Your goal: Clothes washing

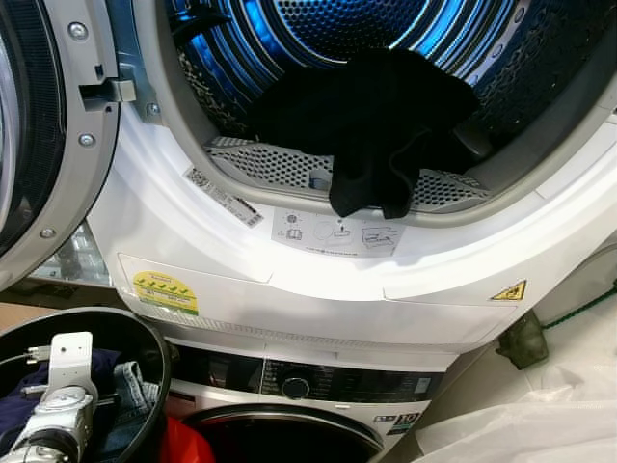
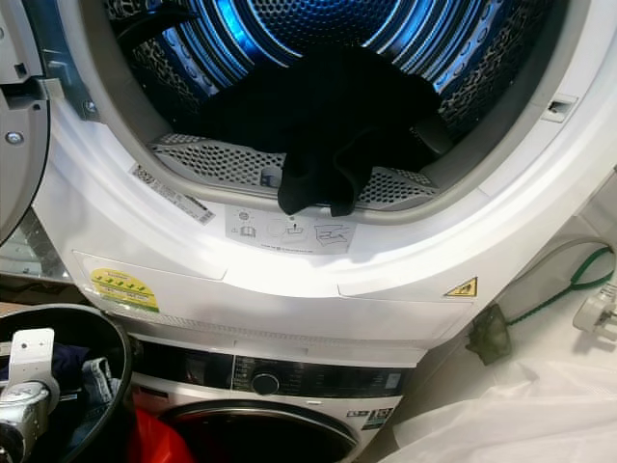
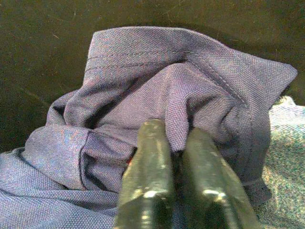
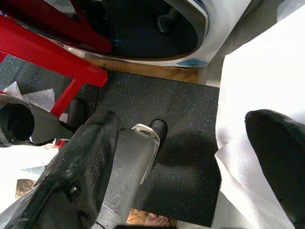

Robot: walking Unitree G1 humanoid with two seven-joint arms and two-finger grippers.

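In the left eye view, a white stacked drum machine (image 1: 318, 280) stands open, its perforated steel drum lit blue, and a black garment (image 1: 381, 125) lies inside with one end drooping over the grey perforated lip. At the lower left sits a round black laundry basket (image 1: 159, 362) holding blue and denim clothes, with the silver left arm reaching down into it. The right eye view shows the same scene, plus a green cable (image 2: 569, 285) against the white wall beside the machine. In the left wrist view, the left gripper (image 3: 177, 157) has its black fingers pinched together on a fold of a purplish-blue knit garment (image 3: 157, 90) in the basket. In the right wrist view, the right gripper (image 4: 190, 162) hangs idle with its fingers spread wide above a dark speckled floor mat (image 4: 186, 109). The task looks partly done: one item is loaded, and several garments are left in the basket.
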